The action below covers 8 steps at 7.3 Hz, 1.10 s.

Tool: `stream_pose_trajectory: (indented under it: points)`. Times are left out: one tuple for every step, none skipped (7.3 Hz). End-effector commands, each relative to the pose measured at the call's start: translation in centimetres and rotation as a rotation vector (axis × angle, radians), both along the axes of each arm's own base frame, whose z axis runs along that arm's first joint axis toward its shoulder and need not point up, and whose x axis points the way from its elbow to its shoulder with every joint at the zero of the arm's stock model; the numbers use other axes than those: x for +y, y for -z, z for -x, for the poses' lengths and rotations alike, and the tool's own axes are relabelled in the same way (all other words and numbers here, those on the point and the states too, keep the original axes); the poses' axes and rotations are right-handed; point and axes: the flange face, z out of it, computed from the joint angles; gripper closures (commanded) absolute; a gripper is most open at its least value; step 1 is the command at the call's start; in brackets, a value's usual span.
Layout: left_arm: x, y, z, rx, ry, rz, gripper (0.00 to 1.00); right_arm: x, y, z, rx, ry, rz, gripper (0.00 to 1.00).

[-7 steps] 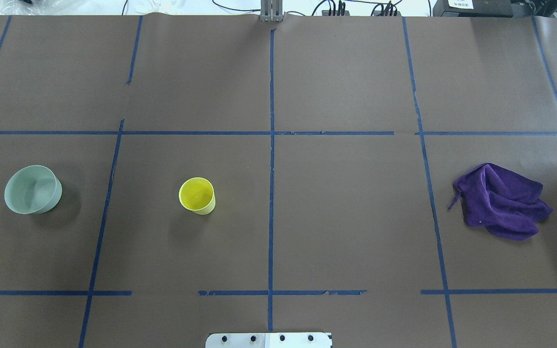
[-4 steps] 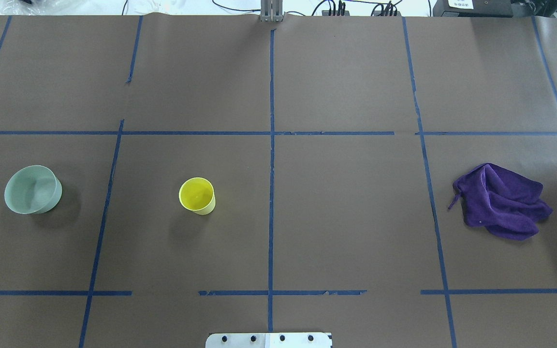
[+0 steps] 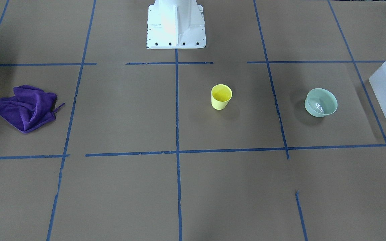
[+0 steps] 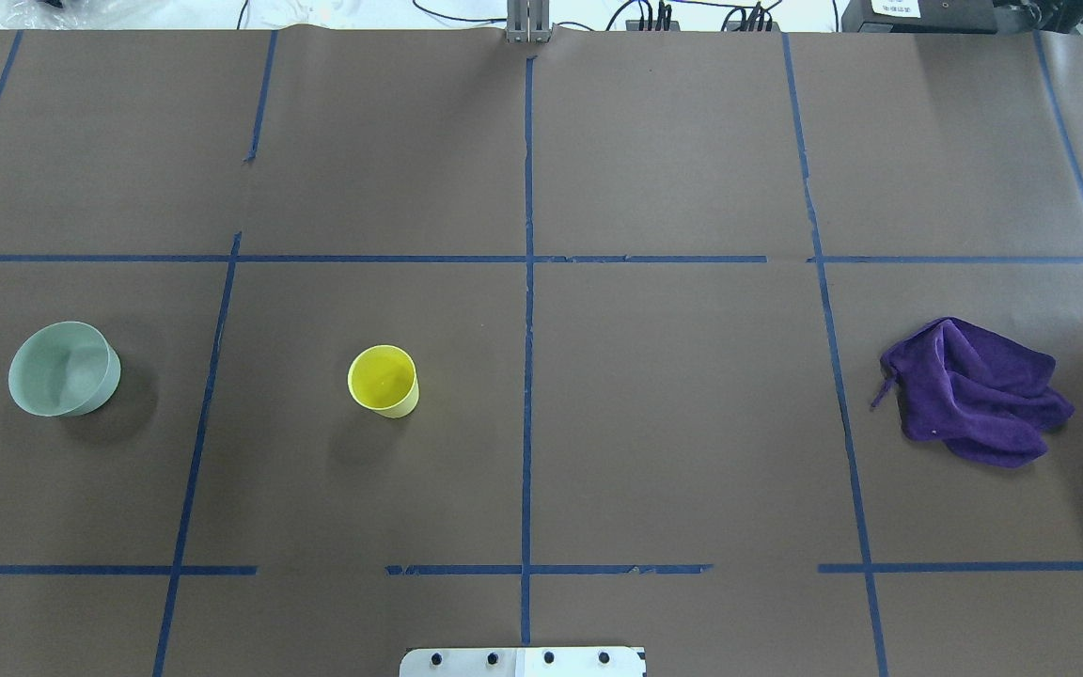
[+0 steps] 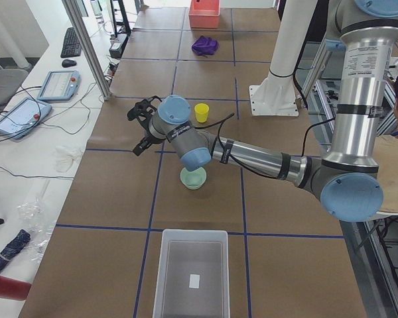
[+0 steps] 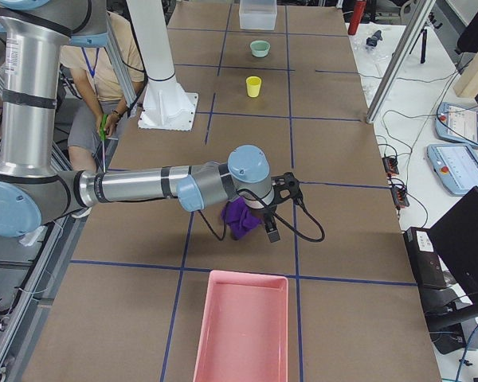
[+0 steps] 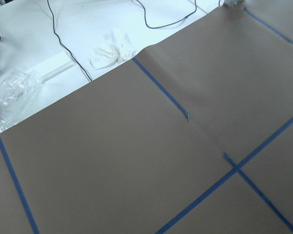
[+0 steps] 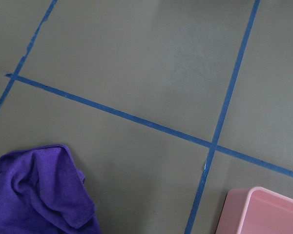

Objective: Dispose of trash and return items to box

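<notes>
The yellow cup (image 4: pixel 383 380) stands upright and empty left of the table's middle; it also shows in the front view (image 3: pixel 221 96). The frosted white box (image 3: pixel 385 97) sits at the table's left end, empty in the left side view (image 5: pixel 191 275). My left gripper (image 5: pixel 136 130) hovers over the table's far side beyond the green bowl, away from the cup; it is open. My right gripper (image 6: pixel 283 208) hangs just beside the purple cloth (image 4: pixel 974 390); it is open. Neither gripper shows in the overhead view.
A pale green bowl (image 4: pixel 63 368) stands left of the cup. A pink tray (image 6: pixel 243 326) lies at the table's right end, next to the cloth. A crumpled white tissue (image 7: pixel 115 46) and a clear plastic bag (image 7: pixel 12 90) lie off the brown paper's far edge.
</notes>
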Motion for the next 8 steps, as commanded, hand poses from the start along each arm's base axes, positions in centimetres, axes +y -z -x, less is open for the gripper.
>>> stream_pose_trajectory:
  points:
    - [1.7, 2.9, -11.1, 0.053, 0.054, 0.053, 0.0, -0.6, 0.7, 0.1, -0.006, 0.004, -0.02, 0.0]
    - [4.2, 4.1, -16.9, 0.147, 0.017, 0.199, 0.0, -0.6, 0.4, 0.3, -0.006, 0.008, -0.013, 0.0]
    - [6.6, 6.5, -20.6, 0.181, 0.047, 0.28, 0.0, -0.6, 0.4, 0.3, -0.006, 0.008, -0.015, 0.0]
    - [9.7, 9.5, -24.5, 0.138, 0.092, 0.41, 0.0, -0.6, 0.3, 0.3, -0.006, 0.008, -0.012, 0.0]
    - [11.1, 14.4, -29.2, 0.125, 0.123, 0.504, 0.0, -0.5, 0.3, 0.3, -0.006, 0.008, -0.01, 0.0]
    - [13.3, 17.6, -35.1, 0.107, 0.156, 0.623, 0.0, -0.4, 0.1, 0.3, -0.006, 0.008, -0.007, 0.0]
    - [14.8, 18.4, -38.4, 0.105, 0.204, 0.662, 0.06, -0.3, 0.0, 0.3, -0.006, 0.008, -0.004, 0.0]
    - [15.4, 17.2, -40.2, 0.099, 0.229, 0.718, 0.22, -0.3, -0.1, 0.3, -0.006, 0.008, -0.003, 0.0]
